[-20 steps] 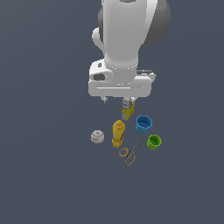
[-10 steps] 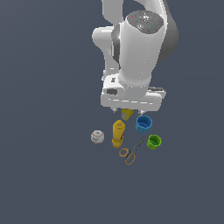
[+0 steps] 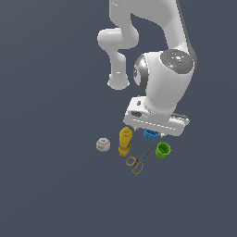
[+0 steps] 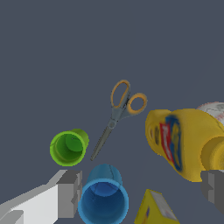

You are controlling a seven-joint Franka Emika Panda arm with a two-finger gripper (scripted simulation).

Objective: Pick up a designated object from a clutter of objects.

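The lime-green cup [image 3: 162, 150] stands upright at the exterior view's right end of the clutter; it also shows in the wrist view [image 4: 68, 148]. My gripper [image 4: 141, 189] is open and empty, its fingers [image 4: 69, 193] spread wide. It hangs above the clutter, over the blue cup [image 4: 103, 196] and the yellow-and-grey box [image 4: 155, 208], a little apart from the green cup. In the exterior view the white hand [image 3: 157, 121] hides the box and part of the blue cup [image 3: 150, 134].
A yellow bottle [image 3: 125, 140] lies beside the blue cup, and a white baseball lies further to the exterior view's left. Scissors with tan handles [image 3: 138, 161] lie between the bottle and the green cup. The floor is plain dark grey.
The arm has swung toward the exterior view's right and come lower over the clutter; the hand now covers the box. The objects have not moved.
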